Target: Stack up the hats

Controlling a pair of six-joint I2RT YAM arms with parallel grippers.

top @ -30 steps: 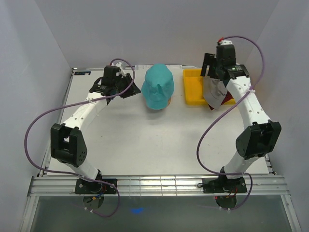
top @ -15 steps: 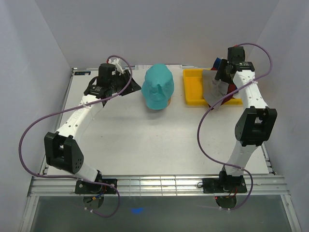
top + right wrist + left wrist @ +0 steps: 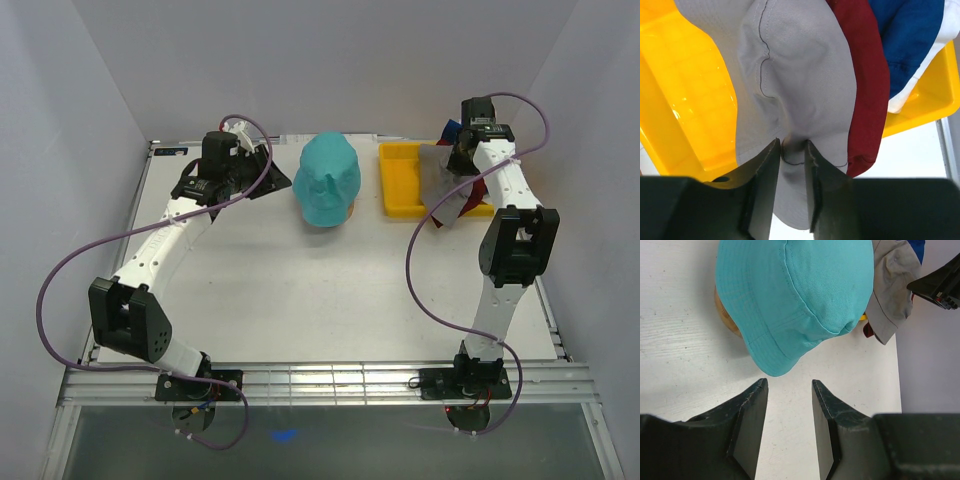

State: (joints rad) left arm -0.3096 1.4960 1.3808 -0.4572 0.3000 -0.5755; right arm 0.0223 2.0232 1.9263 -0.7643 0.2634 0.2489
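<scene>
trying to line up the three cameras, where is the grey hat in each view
Top external: the grey hat is at right rear, draped over the yellow tray, beside the right arm.
Left wrist: the grey hat is in the upper right corner, beyond the teal hat.
Right wrist: the grey hat fills the centre, a fold pinched in the right gripper.
Shared landmark: the yellow tray, only a sliver in the left wrist view.

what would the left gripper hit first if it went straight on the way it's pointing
The teal hat, at its brim. The left gripper points at it with open jaws, and only table shows between them. Depth is unclear; it might pass under the brim.
</scene>
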